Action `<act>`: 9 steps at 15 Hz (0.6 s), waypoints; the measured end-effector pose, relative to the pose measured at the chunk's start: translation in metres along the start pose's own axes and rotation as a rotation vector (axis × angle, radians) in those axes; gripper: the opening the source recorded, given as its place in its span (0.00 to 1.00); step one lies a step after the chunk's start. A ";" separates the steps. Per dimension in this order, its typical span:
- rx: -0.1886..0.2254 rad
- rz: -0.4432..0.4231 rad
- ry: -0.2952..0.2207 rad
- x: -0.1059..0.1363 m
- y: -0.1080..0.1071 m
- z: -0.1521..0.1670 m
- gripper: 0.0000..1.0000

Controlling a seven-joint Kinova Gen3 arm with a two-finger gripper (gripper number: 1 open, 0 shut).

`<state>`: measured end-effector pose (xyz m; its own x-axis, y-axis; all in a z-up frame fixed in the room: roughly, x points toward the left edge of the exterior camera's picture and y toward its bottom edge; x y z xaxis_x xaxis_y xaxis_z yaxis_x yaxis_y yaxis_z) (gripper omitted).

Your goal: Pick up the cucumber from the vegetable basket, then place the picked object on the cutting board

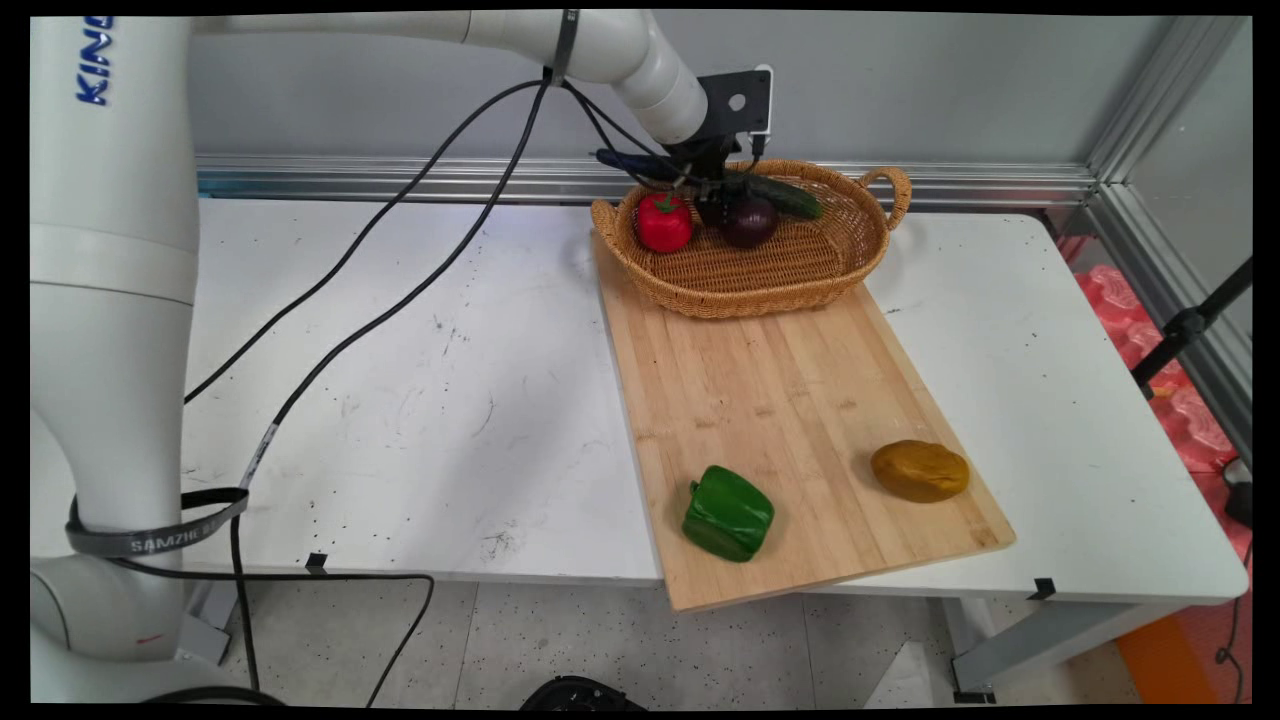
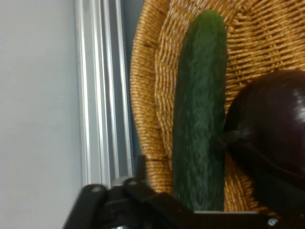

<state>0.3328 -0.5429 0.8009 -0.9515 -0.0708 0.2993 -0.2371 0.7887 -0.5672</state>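
Cucumber (image 2: 199,114) lies inside the basket (image 1: 760,270) along its far rim, touching the dark onion (image 1: 748,220), red pepper (image 1: 664,222) just beside. Hand (image 1: 712,185) hovers right over it; opening cannot be told. Better to grip across the middle, clear of the onion.

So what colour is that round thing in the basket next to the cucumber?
Dark purple, an onion by the look of it; the hand view shows it best, beside the cucumber.

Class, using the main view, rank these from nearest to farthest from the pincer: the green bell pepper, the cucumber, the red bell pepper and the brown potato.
1. Cucumber, in the basket, right at the pincer.
2. Red bell pepper, at the basket's left end.
3. Green bell pepper and brown potato, both at the cutting board's near end; too close to call.
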 end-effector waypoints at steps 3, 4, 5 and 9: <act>-0.010 0.038 0.003 -0.001 0.002 0.003 0.00; -0.014 0.048 0.002 -0.002 0.004 0.003 0.00; -0.017 0.056 0.001 -0.003 0.005 0.003 0.00; -0.023 0.077 0.004 -0.005 0.007 0.002 0.00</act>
<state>0.3353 -0.5389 0.7939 -0.9660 -0.0071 0.2583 -0.1586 0.8055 -0.5709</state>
